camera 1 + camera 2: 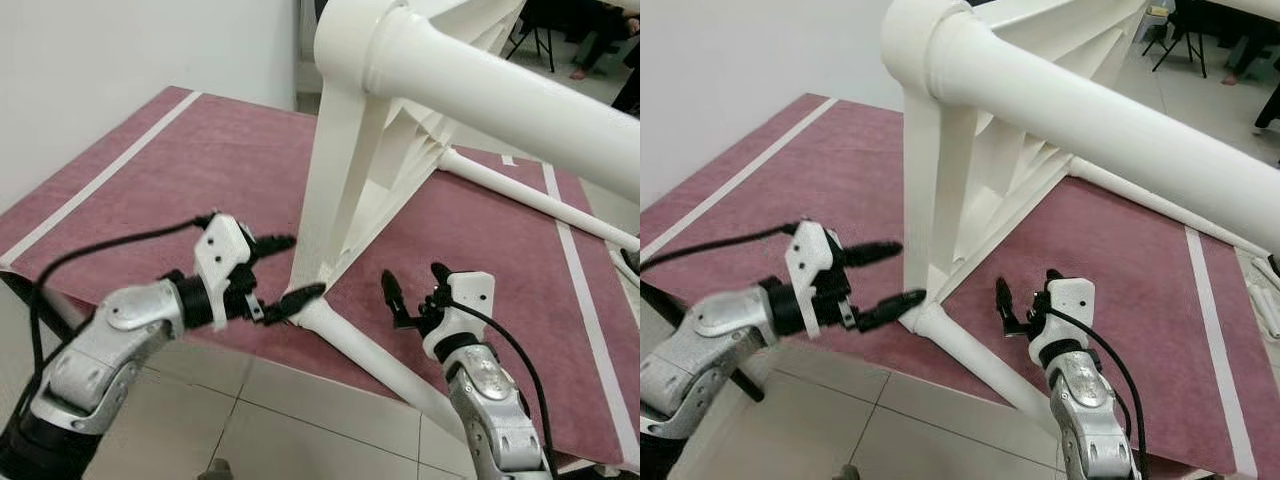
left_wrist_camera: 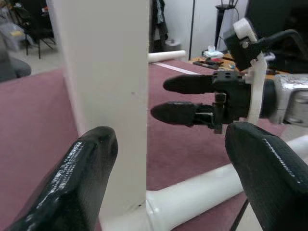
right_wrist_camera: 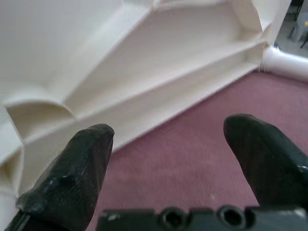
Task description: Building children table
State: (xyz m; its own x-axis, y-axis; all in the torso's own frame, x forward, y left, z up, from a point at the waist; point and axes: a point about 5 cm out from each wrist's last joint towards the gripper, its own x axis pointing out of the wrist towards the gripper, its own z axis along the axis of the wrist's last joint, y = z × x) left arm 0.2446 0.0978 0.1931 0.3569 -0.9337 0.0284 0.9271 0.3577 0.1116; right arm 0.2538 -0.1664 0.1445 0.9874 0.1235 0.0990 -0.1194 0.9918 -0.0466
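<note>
Two grippers flank the white children's table (image 1: 400, 170), which stands on its edge on the maroon mat (image 1: 200, 170). From the head, we see the left gripper (image 1: 285, 270) left of the table's near corner, fingers spread, the lower fingertip (image 1: 305, 296) clear of the table leg (image 1: 370, 360). The right gripper (image 1: 415, 285) hovers right of that corner, open, holding nothing. Our left wrist view shows the table's edge (image 2: 106, 96) between its parted fingers (image 2: 77, 187). The right wrist view faces the table's ribbed underside (image 3: 159, 82), fingers (image 3: 72, 178) wide apart.
</note>
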